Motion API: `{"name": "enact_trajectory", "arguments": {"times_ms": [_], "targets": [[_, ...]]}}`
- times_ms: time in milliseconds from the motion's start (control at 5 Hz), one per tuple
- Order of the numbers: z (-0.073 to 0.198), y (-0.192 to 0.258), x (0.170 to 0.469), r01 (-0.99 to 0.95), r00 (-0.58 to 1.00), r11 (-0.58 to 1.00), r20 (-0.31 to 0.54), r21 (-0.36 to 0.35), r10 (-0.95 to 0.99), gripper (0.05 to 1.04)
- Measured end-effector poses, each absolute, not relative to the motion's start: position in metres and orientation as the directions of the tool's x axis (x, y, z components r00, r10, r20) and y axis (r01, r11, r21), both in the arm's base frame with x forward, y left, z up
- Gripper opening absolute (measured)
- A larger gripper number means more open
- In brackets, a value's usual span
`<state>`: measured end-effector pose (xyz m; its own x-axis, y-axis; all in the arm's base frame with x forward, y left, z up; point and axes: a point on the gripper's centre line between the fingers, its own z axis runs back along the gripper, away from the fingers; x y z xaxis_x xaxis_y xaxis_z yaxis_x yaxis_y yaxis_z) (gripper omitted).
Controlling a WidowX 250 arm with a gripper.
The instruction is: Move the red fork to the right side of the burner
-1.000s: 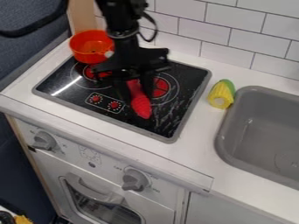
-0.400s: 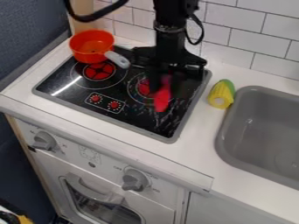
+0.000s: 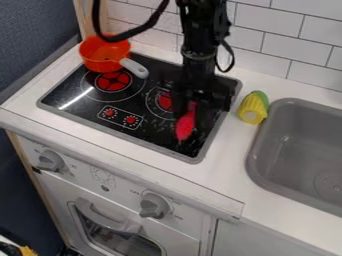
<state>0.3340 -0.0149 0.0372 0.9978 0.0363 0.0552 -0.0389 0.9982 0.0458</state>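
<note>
Over the right part of the black stovetop, the gripper hangs down, shut on the red fork. The fork's rounded red end points toward the stove's front edge, while its upper part is hidden between the fingers. Just left of the gripper lies the right burner, a red disc inside thin rings, partly covered by the arm. Whether the fork touches the stovetop, I cannot tell.
An orange pot with a grey handle stands at the stove's back left. Right of the stove lies a yellow toy corn, beside the grey sink. White tiles rise behind the counter.
The gripper has carried the red fork rightward from over the burner, then slightly toward the stove's front. The pot's handle and the left burner are now uncovered.
</note>
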Motion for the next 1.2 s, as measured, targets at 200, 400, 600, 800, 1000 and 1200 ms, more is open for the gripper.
{"name": "enact_trajectory", "arguments": {"times_ms": [200,400,600,800,1000,1200], "targets": [[0.0264,-0.0168,0.3358,-0.003,0.999,0.999,0.044,0.040,0.001,0.405],[0.0220,-0.0179,0.3391,0.016,0.999,0.999,0.041,0.033,-0.017,0.405],[0.0221,-0.0172,0.3394,0.042,0.999,0.998,0.020,-0.043,-0.041,0.469],[0.0223,-0.0173,0.3390,0.030,0.999,0.997,0.016,-0.070,-0.029,0.783],[0.0231,-0.0153,0.3381,0.015,1.000,0.992,0.010,-0.122,-0.014,0.999],[0.0298,-0.0102,0.3388,0.005,1.000,0.992,0.027,-0.126,-0.001,1.001]]}}
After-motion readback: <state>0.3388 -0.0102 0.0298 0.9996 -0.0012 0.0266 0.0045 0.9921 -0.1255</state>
